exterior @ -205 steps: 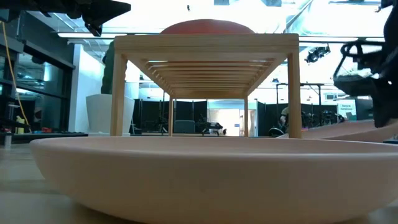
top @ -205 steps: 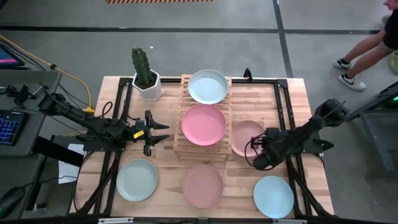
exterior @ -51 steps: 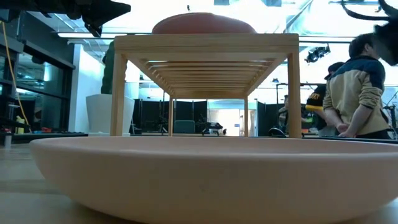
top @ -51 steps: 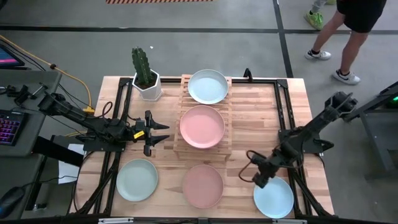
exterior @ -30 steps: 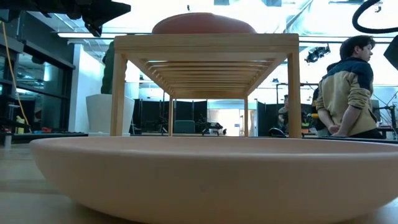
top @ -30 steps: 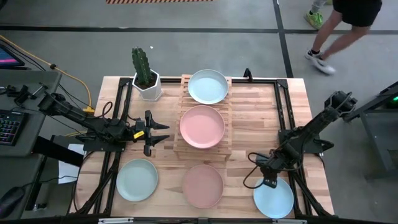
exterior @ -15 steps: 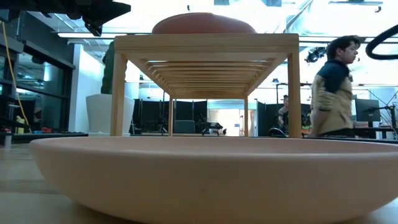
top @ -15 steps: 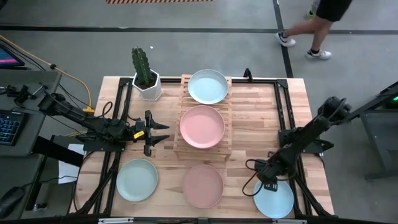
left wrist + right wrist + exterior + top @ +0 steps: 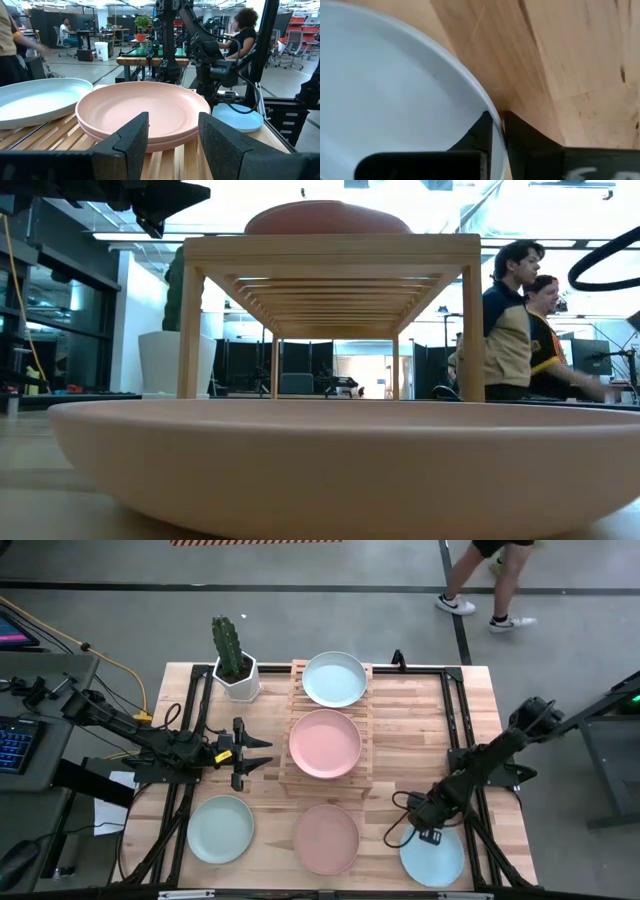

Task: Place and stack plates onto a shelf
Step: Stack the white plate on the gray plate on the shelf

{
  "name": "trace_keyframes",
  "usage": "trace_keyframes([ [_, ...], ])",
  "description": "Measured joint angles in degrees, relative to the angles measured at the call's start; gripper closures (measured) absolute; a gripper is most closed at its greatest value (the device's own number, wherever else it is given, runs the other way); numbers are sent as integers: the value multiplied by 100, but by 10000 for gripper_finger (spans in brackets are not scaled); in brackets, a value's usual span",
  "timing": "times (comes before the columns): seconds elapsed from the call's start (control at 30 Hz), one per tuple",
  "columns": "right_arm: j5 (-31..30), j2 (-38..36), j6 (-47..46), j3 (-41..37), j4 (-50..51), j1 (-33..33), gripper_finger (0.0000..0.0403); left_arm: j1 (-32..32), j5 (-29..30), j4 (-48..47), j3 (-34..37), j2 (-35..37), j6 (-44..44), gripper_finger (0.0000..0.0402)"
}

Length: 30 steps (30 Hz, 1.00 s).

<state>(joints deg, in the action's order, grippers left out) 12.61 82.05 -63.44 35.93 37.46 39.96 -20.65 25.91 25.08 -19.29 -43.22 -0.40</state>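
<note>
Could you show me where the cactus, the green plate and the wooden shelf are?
cactus [image 9: 226, 642], high view, on its green stem.
green plate [image 9: 220, 829], high view, at the plate's centre.
shelf [image 9: 287, 768], high view, on bare slats beside the pink plate.

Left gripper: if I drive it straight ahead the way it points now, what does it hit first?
Probably the pink plates stacked on the shelf; the left gripper, open, faces their near rim, though depth is unclear.
</note>
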Motion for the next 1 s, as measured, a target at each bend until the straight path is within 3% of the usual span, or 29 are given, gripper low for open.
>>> trace_keyframes([
  [0.17, -246, -383, 199, -14, -77, -394, 399, 1, 0, 0, 0, 0, 0, 241],
  [0.53, -309, -2057, 245, -14, -321, -922, 402, 1, 0, 0, 0, 1, 0, 241],
  [0.67, -210, -2469, 142, -14, -894, -937, 403, 1, 0, 0, 0, 0, -2, 241],
  [0.8, -141, -2709, -61, -14, -2145, -964, 403, 1, 0, 1, 0, 1, 0, 241],
  [0.9, -380, -2753, 57, 3, -3002, -1111, 403, 1, 0, 2, 0, 0, 4, 241],
  [1.0, -679, -2711, 360, 233, -3031, -1475, 403, 0, 27, 29, 0, 1, 92, 241],
])
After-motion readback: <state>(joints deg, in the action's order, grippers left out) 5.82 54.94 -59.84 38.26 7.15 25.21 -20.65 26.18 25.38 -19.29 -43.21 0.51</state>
